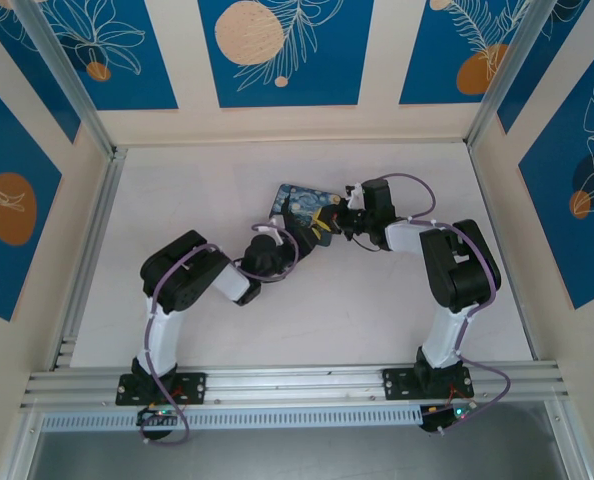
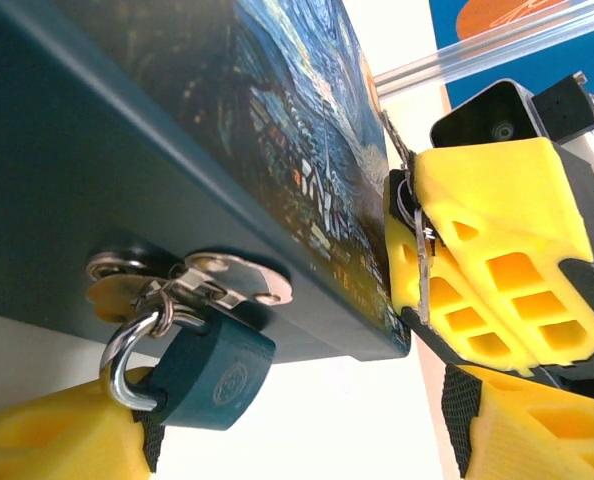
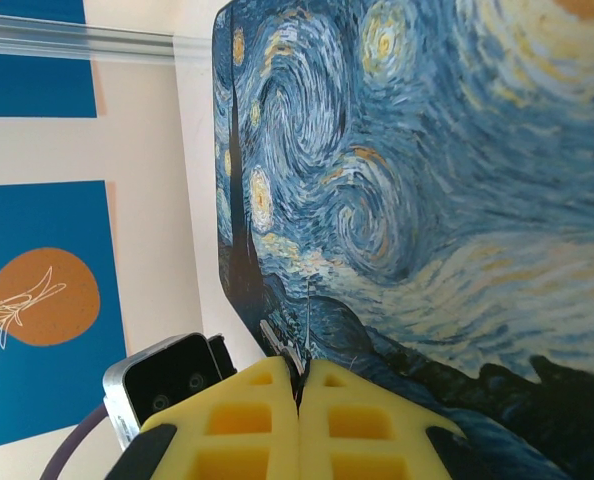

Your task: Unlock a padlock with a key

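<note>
The small bluish padlock (image 2: 212, 365) hangs by its silvery shackle from a metal hasp (image 2: 192, 280) on the dark side of the starry-night box (image 2: 277, 130). My left gripper (image 2: 297, 440) is open around it, the padlock body resting against the left finger (image 2: 47, 440), the other finger (image 2: 537, 430) well apart. My right gripper (image 3: 299, 385) is shut on the key (image 3: 307, 315), a thin metal sliver that pokes from the yellow tips toward the painted lid (image 3: 427, 180). From the left wrist view the key (image 2: 420, 265) sits at the box corner, right of the padlock.
The box (image 1: 302, 203) lies mid-table with the left gripper (image 1: 292, 238) and right gripper (image 1: 329, 225) meeting at its near edge. Aluminium rails and blue-patterned walls (image 1: 277, 45) enclose the white table (image 1: 177, 190). Open tabletop lies to the left and right.
</note>
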Robot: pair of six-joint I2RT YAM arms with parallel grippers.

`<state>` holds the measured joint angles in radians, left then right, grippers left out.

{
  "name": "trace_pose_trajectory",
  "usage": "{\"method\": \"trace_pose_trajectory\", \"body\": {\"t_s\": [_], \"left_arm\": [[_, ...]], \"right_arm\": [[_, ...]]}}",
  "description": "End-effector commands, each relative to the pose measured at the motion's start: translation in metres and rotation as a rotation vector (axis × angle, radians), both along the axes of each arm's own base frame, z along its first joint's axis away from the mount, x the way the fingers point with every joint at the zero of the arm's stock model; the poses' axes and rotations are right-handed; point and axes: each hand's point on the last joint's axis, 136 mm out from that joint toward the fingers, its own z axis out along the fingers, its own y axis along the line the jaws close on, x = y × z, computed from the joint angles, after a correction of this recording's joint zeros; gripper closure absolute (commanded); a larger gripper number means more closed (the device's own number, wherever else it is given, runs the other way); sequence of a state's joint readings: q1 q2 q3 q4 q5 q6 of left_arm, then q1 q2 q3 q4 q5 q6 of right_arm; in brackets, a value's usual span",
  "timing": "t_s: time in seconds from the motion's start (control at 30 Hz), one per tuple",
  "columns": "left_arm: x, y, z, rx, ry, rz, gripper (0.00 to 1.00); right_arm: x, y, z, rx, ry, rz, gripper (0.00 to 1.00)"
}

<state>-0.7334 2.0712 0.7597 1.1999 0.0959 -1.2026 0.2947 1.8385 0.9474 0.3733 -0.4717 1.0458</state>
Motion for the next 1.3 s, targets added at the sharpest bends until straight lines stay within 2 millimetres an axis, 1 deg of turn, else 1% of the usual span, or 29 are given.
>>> {"method": "trace_pose_trajectory", "body": {"t_s": [0.0,0.13,0.37,0.47,0.67,0.93,1.27], "left_arm": [[-0.001,-0.003,0.030,-0.084,-0.054,-0.003,0.27],[0.002,0.004,0.021,-0.092,-0.034,0.041,0.28],[0.005,0.013,-0.004,-0.042,0.029,0.100,0.32],[0.004,0.014,-0.015,-0.017,0.052,0.107,0.36],[0.004,0.018,-0.035,0.054,0.103,0.130,0.45],[0.005,0.020,-0.054,0.097,0.135,0.147,0.55],[0.009,0.024,-0.067,0.145,0.149,0.168,0.61]], "right_arm": [[-0.008,-0.001,-0.027,-0.037,0.081,0.007,1.00],[-0.009,-0.001,-0.029,-0.039,0.084,0.008,1.00],[-0.008,-0.001,-0.029,-0.037,0.085,0.009,1.00],[-0.008,-0.001,-0.028,-0.036,0.085,0.009,1.00],[-0.008,-0.001,-0.029,-0.037,0.088,0.007,1.00],[-0.009,-0.002,-0.031,-0.039,0.091,0.007,1.00],[-0.009,-0.004,-0.033,-0.039,0.095,0.007,1.00]]}}
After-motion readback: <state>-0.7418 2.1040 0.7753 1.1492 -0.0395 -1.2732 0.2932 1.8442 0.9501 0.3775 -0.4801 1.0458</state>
